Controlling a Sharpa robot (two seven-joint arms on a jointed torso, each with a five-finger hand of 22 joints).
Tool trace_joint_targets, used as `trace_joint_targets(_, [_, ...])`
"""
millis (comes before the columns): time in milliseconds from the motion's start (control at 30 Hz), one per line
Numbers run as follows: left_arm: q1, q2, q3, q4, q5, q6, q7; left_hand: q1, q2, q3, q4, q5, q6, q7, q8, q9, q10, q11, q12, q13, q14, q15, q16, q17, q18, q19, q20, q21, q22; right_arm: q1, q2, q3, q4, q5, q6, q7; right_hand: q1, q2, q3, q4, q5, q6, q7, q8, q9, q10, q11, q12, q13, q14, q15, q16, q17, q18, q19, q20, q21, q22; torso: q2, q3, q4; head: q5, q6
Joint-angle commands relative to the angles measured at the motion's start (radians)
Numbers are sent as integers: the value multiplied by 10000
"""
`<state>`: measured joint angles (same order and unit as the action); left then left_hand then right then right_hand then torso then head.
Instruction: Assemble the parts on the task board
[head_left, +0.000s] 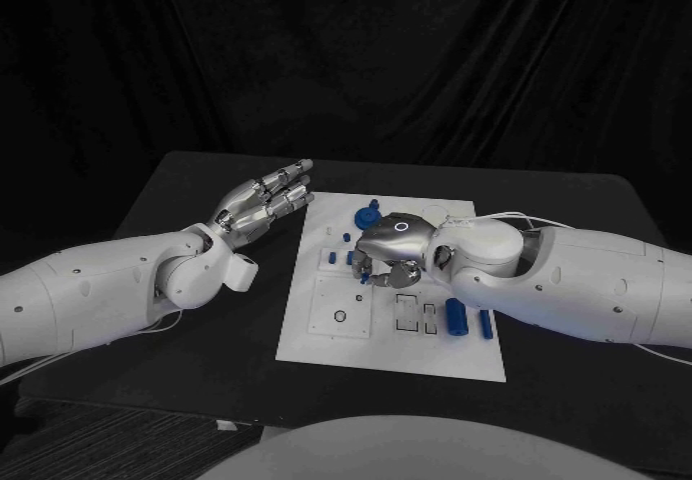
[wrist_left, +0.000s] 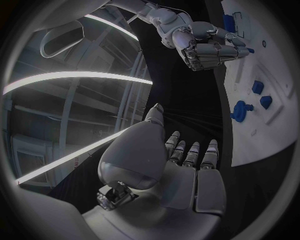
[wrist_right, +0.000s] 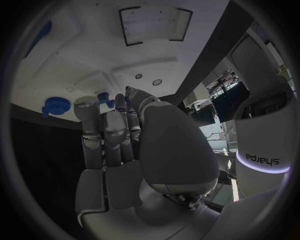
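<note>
The white task board lies in the middle of the black table. My right hand hovers over its far half with fingers curled down; the left wrist view shows this right hand pinching a small blue part at its fingertips. A blue gear-like part stands near the board's far edge, the same gear part lying beyond my right fingers. Two blue cylinders lie near the board's right edge. My left hand floats flat with fingers spread beside the board's far left corner, holding nothing.
Rectangular recesses and a small oval hole mark the board's near half. Bare black table surrounds the board. More small blue parts stand on the board near the gear.
</note>
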<state>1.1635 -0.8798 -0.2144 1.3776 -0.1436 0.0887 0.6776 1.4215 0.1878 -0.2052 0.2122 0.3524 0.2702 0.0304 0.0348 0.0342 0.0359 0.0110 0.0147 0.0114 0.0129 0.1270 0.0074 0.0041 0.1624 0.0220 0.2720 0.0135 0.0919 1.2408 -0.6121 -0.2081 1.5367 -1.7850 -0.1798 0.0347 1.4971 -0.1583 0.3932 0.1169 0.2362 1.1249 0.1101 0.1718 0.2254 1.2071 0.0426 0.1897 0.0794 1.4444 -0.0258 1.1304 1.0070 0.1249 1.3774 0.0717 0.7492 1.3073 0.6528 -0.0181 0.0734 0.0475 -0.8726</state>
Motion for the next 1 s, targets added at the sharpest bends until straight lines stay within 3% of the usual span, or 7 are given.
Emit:
trace_joint_targets(33, [-9,30,10,15,66,35,375,92,0,18,-64,46,6,86,46,8,12,74,57,9,-31,71,30,12,176,27,66,38,7,-51,42,9,-5,-211,-8,-151,-97,15,34,-15,42,-51,8,-45,-4,10,91,-28,-12,-72,-16,-52,-8,50,-70,19,-34,884,-3,-2,-1,1,0])
trace_joint_targets(1000, [-73,171,9,-153,66,171,285,106,32,28,-77,56,-1,107,45,7,7,85,58,8,-29,81,33,13,177,36,76,42,26,-402,175,9,-93,-264,237,-184,-80,-1,45,-60,58,-50,12,-69,-4,42,88,-43,-9,-89,-14,-71,-30,60,-90,24,-91,875,-11,-7,-3,71,0])
